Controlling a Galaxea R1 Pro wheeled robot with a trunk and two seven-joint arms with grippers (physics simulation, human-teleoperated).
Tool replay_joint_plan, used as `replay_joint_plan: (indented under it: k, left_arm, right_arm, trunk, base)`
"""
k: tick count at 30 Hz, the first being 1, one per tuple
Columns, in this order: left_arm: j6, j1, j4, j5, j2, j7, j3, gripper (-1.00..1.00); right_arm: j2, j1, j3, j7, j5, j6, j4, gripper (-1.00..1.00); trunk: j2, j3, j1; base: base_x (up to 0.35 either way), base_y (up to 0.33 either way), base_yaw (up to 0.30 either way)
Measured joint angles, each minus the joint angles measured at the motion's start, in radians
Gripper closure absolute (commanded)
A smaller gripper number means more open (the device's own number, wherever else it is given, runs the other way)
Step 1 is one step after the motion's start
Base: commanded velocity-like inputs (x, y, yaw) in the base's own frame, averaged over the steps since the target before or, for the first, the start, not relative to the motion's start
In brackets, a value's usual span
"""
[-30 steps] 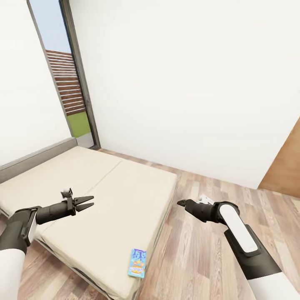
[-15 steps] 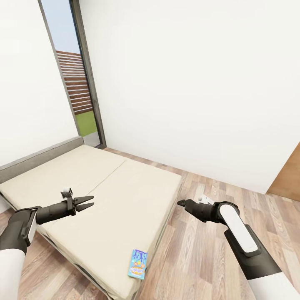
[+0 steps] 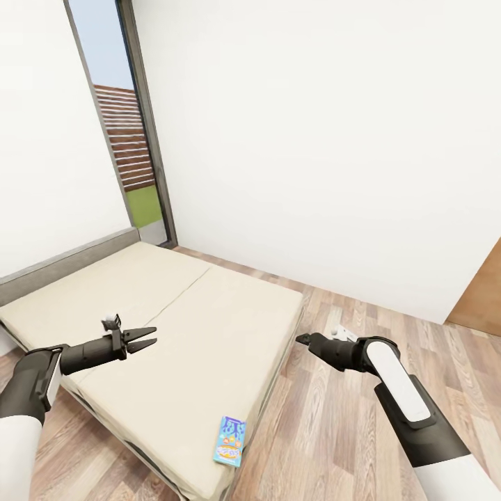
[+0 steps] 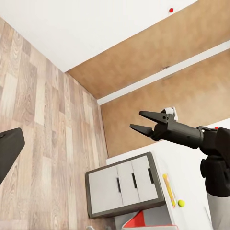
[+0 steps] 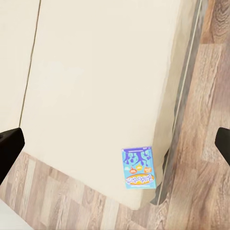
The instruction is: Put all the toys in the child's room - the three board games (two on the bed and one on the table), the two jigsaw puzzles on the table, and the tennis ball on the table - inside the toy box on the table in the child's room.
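The bed [image 3: 174, 327] spans the left and centre of the head view, its beige cover bare except for one small blue board game [image 3: 229, 440] lying flat near the mattress corner closest to the robot, just inside the edge that meets the wooden floor [image 3: 334, 431]. In the right wrist view the same blue box [image 5: 139, 167] lies face up, close to both the side edge and the end edge of the mattress, with floor beyond both edges.

The left gripper [image 3: 144, 339] hangs over the bed surface, well apart from the box, its two dark fingers parted and holding nothing. The right gripper [image 3: 303, 339] hangs over the floor just beside the bed's side edge; in the left wrist view the right gripper [image 4: 139, 122] shows both fingers spread apart, empty.

The left wrist view also shows part of the table [image 4: 189, 165]: a white top with the tennis ball [image 4: 181, 203] resting on it, a thin yellow-orange object [image 4: 167, 189] beside the ball, and a dark grey side unit [image 4: 124, 184] with pale drawer fronts.

A narrow strip of floor runs between the bed and the white wall [image 3: 320, 139], and a tall window [image 3: 122, 132] stands behind the headboard corner.
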Motion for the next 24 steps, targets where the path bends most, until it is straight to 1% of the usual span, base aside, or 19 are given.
replay_joint_plan:
  k: [16,20,24]
  left_arm:
    - [0.0,0.0,0.0,0.0,-0.001,0.0,-0.001,-1.0]
    - [0.0,0.0,0.0,0.0,-0.001,0.0,0.0,-1.0]
    - [-0.002,0.0,0.0,0.0,-0.001,0.0,0.0,-1.0]
  right_arm:
    - [0.001,0.0,0.001,0.0,0.0,0.0,0.0,-1.0]
    - [0.001,0.0,0.001,0.0,0.0,0.0,0.0,-1.0]
    - [0.002,0.0,0.001,0.0,0.0,0.0,0.0,-1.0]
  trunk:
    - [0.0,0.0,0.0]
    - [0.0,0.0,0.0]
    - [0.0,0.0,0.0]
  base:
    - [0.0,0.0,0.004]
    - [0.0,0.0,0.108]
    - [0.0,0.0,0.195]
